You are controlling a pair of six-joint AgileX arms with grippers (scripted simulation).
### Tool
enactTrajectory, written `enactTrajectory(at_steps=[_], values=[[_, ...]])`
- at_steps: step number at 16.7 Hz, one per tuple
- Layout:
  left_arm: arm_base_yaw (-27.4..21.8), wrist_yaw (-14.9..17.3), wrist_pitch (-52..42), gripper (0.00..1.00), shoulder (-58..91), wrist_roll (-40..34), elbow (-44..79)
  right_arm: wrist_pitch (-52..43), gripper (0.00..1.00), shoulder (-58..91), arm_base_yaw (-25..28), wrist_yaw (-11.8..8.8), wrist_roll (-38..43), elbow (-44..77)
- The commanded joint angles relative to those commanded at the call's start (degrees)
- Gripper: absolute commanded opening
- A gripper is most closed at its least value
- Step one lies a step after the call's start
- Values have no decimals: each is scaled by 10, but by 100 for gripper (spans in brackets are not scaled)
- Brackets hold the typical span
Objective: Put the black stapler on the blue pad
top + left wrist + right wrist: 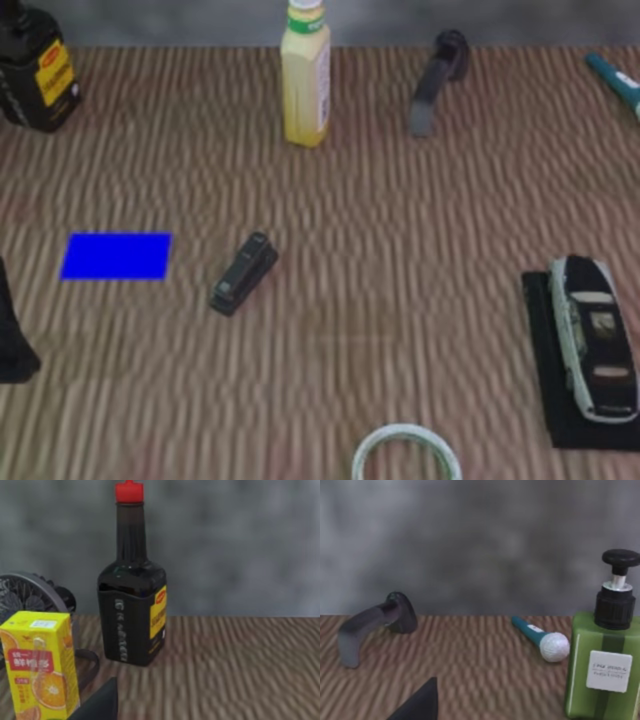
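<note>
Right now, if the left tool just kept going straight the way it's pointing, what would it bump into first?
Probably the dark sauce bottle, which stands almost dead ahead in the left wrist view. The yellow juice carton looks nearer but sits off to one side, so the left tool might brush past it. Depth is hard to judge here.

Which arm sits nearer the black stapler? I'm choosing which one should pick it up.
Left. The left arm shows at the table's left edge, beyond the blue pad from the black stapler. The right arm is outside the top view.

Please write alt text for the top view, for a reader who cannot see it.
A black stapler lies slanted on a wooden table, just right of a blue pad and not touching it. A yellow bottle stands behind; a model car sits far right.
</note>
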Motion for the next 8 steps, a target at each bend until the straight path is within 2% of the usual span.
enactTrajectory(at_steps=[4, 8], values=[[-6, 1, -13, 100, 17, 1, 17, 0, 100, 0, 0, 0, 0, 0], [-34, 2, -85, 100, 124, 6, 124, 0, 100, 0, 0, 0, 0, 0]])
